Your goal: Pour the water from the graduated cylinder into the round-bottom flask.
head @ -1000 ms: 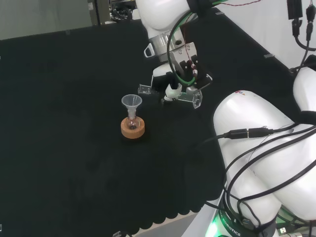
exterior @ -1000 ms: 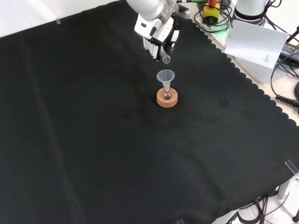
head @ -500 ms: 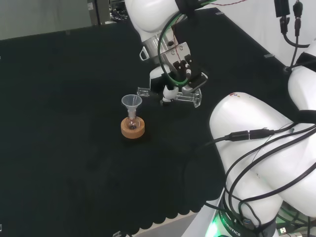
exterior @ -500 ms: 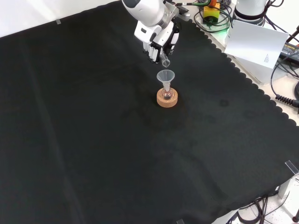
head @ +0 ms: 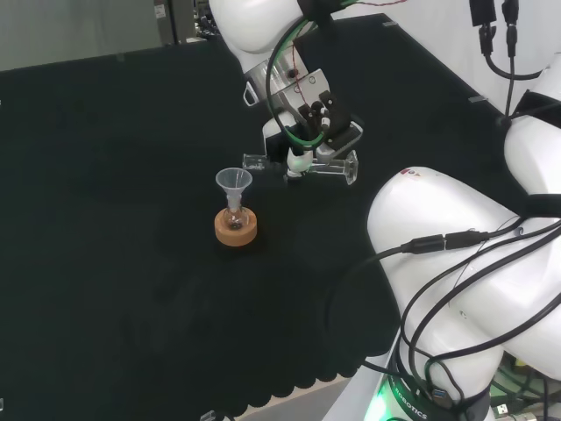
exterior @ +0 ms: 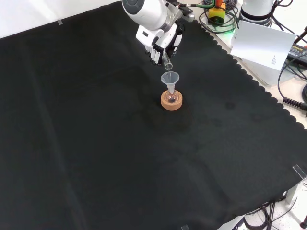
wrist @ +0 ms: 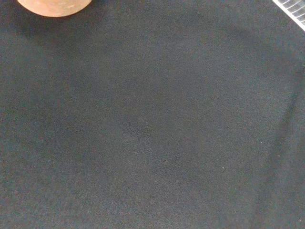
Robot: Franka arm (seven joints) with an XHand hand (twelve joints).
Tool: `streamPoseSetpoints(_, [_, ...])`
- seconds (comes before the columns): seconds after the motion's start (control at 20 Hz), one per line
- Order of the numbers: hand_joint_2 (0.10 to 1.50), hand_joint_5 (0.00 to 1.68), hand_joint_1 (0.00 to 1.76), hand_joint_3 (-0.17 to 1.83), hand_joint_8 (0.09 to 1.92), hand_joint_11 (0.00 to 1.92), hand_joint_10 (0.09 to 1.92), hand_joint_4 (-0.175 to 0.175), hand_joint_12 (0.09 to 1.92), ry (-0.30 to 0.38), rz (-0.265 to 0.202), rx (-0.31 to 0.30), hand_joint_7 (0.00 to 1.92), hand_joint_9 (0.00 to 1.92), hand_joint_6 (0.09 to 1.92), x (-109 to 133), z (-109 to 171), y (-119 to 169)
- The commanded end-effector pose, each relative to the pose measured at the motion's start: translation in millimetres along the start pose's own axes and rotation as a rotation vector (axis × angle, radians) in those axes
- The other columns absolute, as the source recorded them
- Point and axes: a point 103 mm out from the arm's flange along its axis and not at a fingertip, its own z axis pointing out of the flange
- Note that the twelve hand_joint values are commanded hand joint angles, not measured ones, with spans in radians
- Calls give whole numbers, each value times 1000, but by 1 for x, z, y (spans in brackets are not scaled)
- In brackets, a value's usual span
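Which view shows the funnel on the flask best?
Head view: the funnel stands side-on, cone and stem clear above the cork ring. Front view has it smaller, from above. Wrist view catches just the cork ring's edge.

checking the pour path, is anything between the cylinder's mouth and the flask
Only the funnel, seated in the neck of the round-bottom flask, which is where the water should go. The hand holds the graduated cylinder tipped near level, its mouth close beside the funnel's rim with nothing visible between them.

Cylinder tipped over the funnel

Clear graduated cylinder [head: 302, 165] lies nearly flat in the air, mouth just above the funnel [head: 233, 181] stuck in the small round flask [head: 234, 216] on its cork ring [head: 236, 231].
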Motion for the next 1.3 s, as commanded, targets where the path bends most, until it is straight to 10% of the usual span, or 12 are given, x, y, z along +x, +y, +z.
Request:
streamPoseSetpoints(0.05, [1210, 892, 1330, 9, 1343, 1010, 452, -71, 883, -19, 34, 39, 783, 1153, 888, -1, -6, 0])
streamPoseSetpoints(1.3, [1212, 886, 1330, 7, 1345, 1010, 463, -70, 882, -137, 73, 83, 782, 1151, 898, 15, -19, -9])
